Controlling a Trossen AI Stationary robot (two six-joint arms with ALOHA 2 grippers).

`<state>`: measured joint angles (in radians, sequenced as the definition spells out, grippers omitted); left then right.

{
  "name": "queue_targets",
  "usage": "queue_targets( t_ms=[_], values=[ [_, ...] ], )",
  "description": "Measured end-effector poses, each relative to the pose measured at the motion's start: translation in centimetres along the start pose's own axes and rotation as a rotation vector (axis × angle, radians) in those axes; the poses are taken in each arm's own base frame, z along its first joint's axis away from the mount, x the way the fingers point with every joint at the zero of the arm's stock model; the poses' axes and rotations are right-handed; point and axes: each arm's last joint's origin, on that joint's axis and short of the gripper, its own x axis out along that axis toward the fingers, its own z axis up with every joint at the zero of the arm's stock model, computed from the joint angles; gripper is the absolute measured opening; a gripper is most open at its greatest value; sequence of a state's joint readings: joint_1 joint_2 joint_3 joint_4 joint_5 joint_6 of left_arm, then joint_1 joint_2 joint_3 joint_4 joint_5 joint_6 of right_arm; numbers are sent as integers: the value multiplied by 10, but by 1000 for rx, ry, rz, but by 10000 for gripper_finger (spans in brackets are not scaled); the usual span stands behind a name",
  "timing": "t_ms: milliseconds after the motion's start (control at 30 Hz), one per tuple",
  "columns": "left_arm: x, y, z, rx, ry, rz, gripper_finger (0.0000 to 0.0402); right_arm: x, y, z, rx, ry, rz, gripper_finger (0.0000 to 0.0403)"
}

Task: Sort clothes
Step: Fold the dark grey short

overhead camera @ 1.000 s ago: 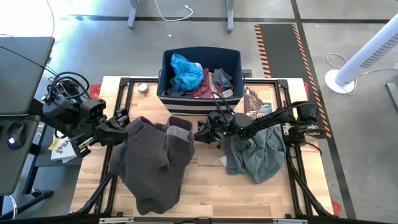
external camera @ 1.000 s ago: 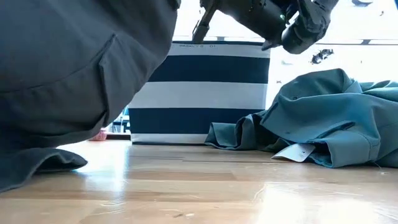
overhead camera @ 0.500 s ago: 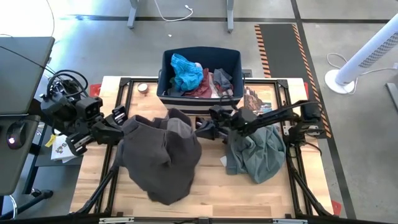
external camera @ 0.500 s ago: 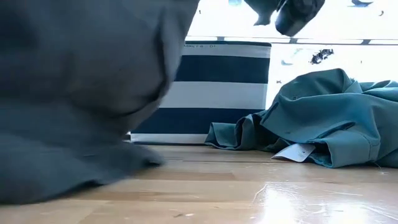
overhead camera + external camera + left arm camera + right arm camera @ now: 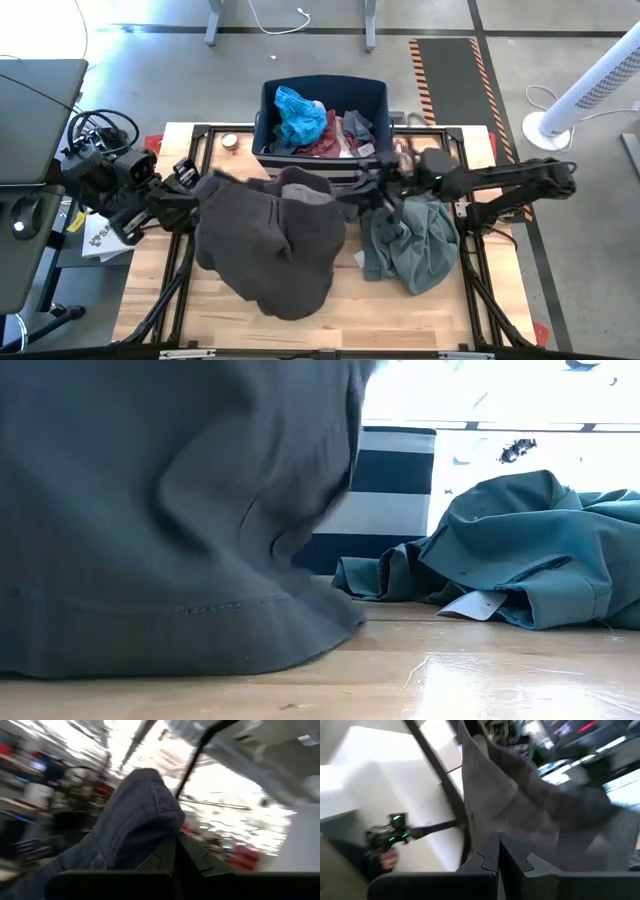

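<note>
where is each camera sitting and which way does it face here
High: above the table, looking straight down; both arms show, holding the dark trousers.
Low: at table height, looking level across; no arm shows, only trousers, the grey-green shirt and bin.
Left wrist: past the shut left gripper onto the trousers.
Right wrist: past the shut right gripper, likewise.
All four share the trousers.

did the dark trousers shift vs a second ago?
Yes. In the high view the dark grey-brown trousers have moved right, now reaching under the navy bin and almost to the grey-green shirt, both fixed.
</note>
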<state>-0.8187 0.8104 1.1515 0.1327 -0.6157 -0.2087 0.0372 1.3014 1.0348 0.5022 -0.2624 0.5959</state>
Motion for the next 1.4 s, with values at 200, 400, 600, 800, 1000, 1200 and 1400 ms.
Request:
queue_targets(
  t_ms=[200,400,600,800,1000,1200,1400],
  values=[
    [2,7,2,129,-30,146,0,-27,21,26,-80,-120,-98,0],
    [4,13,3,143,-53,203,0,-36,26,30,-49,-117,-128,0],
    [5,14,2,124,-45,203,0,-28,9,6,43,52,-259,0],
    [1,14,7,-43,-74,185,0,-20,-14,-24,222,266,-363,36],
    [2,14,6,-282,-104,191,0,-2,-35,-59,278,406,-406,131],
    [5,10,13,-403,-122,161,0,4,-55,-65,247,397,-456,197],
    [13,-4,35,-459,-124,55,0,5,-61,-60,244,395,-387,222]
  ],
)
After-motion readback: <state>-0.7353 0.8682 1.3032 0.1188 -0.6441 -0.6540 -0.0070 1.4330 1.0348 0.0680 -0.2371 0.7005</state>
